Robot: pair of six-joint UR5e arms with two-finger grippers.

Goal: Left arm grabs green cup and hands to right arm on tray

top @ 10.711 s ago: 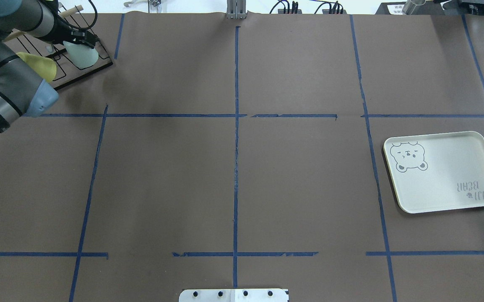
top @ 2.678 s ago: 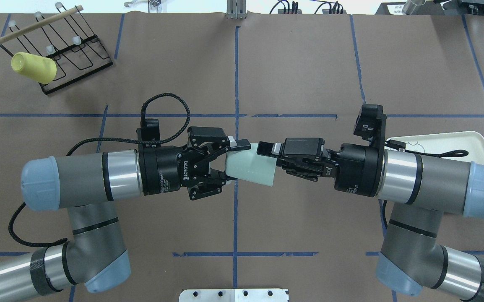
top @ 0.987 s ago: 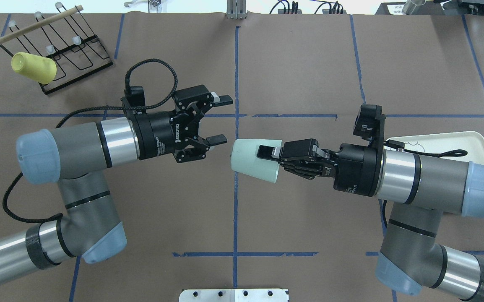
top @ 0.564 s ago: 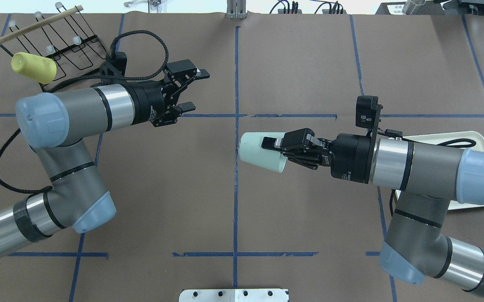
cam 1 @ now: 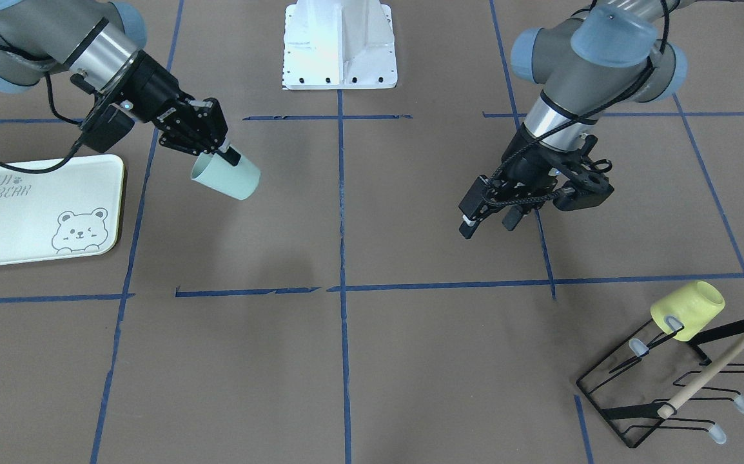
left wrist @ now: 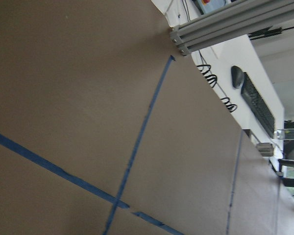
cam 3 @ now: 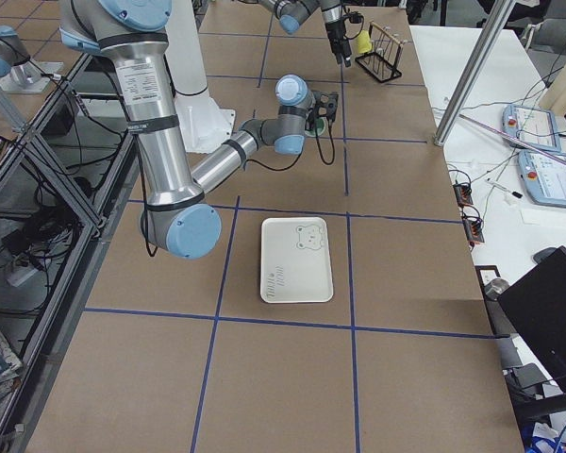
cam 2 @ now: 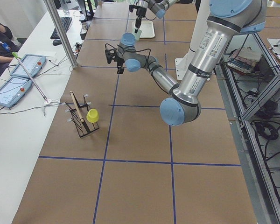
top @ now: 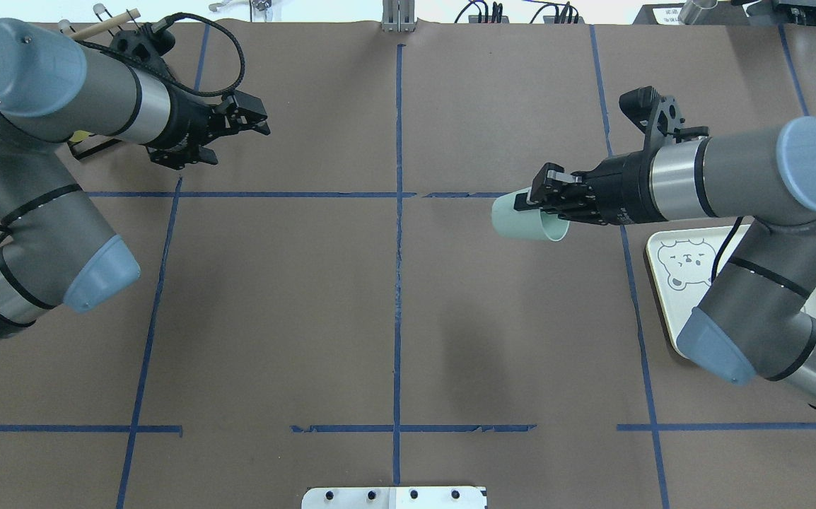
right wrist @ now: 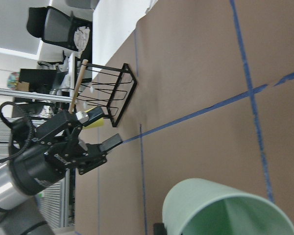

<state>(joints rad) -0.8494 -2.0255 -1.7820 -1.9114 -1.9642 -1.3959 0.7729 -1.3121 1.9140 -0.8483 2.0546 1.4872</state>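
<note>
We see a brown bench (top: 394,318) with two grey arms. The right arm (top: 747,177) reaches out beside the pale tray (cam 1: 17,219). The left arm (top: 61,92) is well apart. The green cup (top: 517,220) hangs on its side above the bench, short of the tray. The right fingers (top: 542,185) are closed on its rim. The left fingers (cam 1: 469,222) are spread and empty. We judge this thin rim grip could slip as the cup turns upright. The cup could also catch the tray's raised edge and topple.
</note>
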